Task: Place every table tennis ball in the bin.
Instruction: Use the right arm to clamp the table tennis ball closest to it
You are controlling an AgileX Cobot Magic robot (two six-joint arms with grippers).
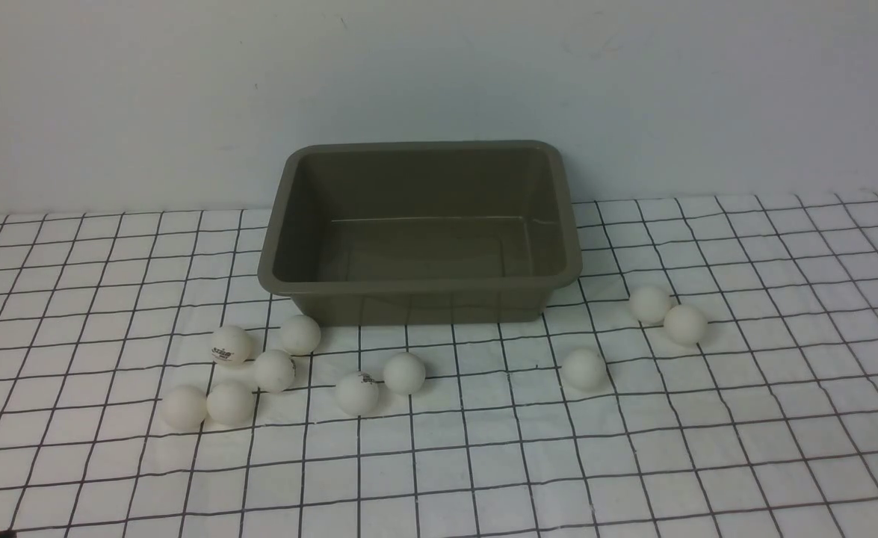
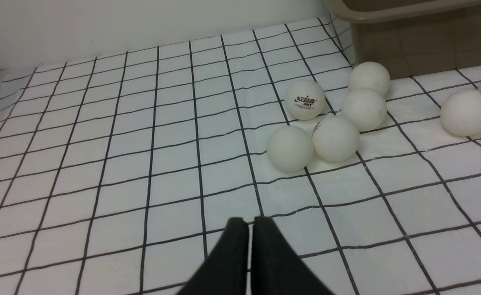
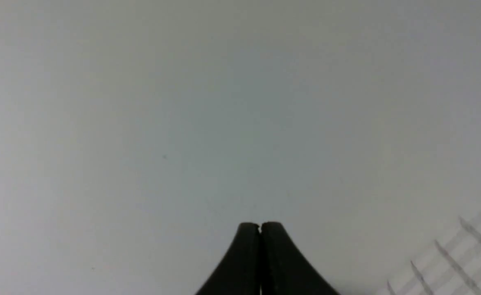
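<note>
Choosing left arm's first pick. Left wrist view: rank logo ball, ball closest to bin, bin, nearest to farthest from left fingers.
1. Logo ball, mid-cluster.
2. Ball closest to bin, before its wall.
3. Bin, farthest back.

Bin [image 1: 420, 284] being seen olive-grey. Table tennis balls [image 1: 404, 373] being seen white, one ball [image 2: 304, 99] being printed red. Tablecloth [image 1: 708, 448] white, being crossed by black grid. Left gripper [image 2: 250, 223], right gripper [image 3: 260, 227] being shown black.

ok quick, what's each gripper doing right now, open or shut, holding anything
left gripper: shut, holding nothing, above the checked cloth short of the table tennis balls.
right gripper: shut, holding nothing, facing a blank wall.
</note>
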